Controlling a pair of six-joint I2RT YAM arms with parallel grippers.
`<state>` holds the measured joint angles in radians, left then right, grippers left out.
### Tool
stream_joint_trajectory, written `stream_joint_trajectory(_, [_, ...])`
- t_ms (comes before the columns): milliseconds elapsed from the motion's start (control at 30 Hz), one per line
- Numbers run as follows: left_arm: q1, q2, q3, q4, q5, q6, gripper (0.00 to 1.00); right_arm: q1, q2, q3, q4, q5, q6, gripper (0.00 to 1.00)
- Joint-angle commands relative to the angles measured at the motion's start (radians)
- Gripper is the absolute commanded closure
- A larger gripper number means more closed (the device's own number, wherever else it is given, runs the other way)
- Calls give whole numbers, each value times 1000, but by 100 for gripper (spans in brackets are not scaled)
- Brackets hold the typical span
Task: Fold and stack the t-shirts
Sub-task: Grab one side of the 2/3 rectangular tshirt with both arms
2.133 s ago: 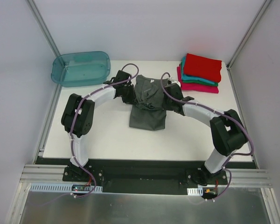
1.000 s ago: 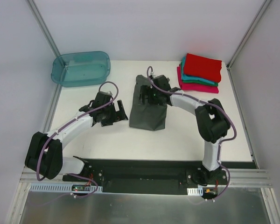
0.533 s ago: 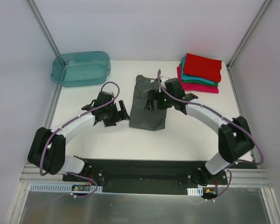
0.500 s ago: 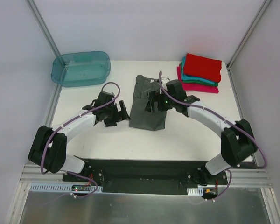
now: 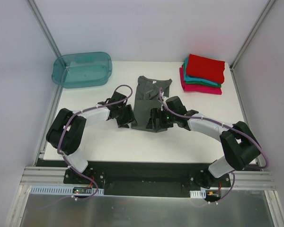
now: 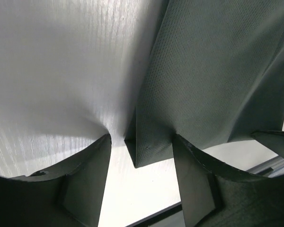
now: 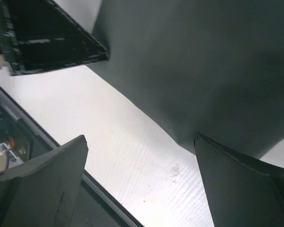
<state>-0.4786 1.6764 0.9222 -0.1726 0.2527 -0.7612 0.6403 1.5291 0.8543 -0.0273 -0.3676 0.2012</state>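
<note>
A dark grey t-shirt (image 5: 149,101), folded into a long strip, lies mid-table with its neck label (image 5: 155,82) at the far end. My left gripper (image 5: 129,119) is low at its near-left corner. In the left wrist view the left gripper (image 6: 142,137) has its jaws partly apart around that corner (image 6: 151,146), with a gap on one side. My right gripper (image 5: 155,121) is at the near-right hem. In the right wrist view the right gripper (image 7: 139,137) is wide open over bare table, the shirt's edge (image 7: 189,71) just beyond. Red (image 5: 206,67), teal (image 5: 195,80) and magenta (image 5: 203,89) shirts are stacked back right.
A translucent teal tub (image 5: 82,69) stands at the back left. The white table (image 5: 109,142) ends at a black rail near the arm bases. Grey walls and metal posts close in the sides. One left finger (image 7: 47,42) shows in the right wrist view.
The left gripper has moved to the grey shirt's near-left corner, its jaws narrowing. The right gripper has come from the shirt's middle down to its near hem, now open.
</note>
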Motion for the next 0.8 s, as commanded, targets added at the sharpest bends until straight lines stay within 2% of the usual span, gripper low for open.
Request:
stream_joint_trajectory(0, [-6, 35, 30, 4, -21, -20, 47, -16, 14, -49, 41, 67, 18, 4])
stream_joint_trajectory(33, [-6, 51, 35, 2, -23, -20, 47, -22, 17, -61, 40, 82, 14, 4])
stream_joint_trajectory(300, [-11, 94, 40, -5, -13, -24, 67, -36, -18, -118, 41, 127, 23, 4])
stream_joint_trajectory(533, [-14, 89, 21, -10, -20, -26, 99, -36, -141, -149, 53, 162, 17, 4])
stream_joint_trajectory(700, [-14, 71, 3, -13, -32, -27, 100, -34, -323, -221, 32, 309, -19, 4])
stream_joint_trajectory(767, [-15, 63, 0, -13, -38, -29, 100, -36, -349, -233, -41, 354, -16, 4])
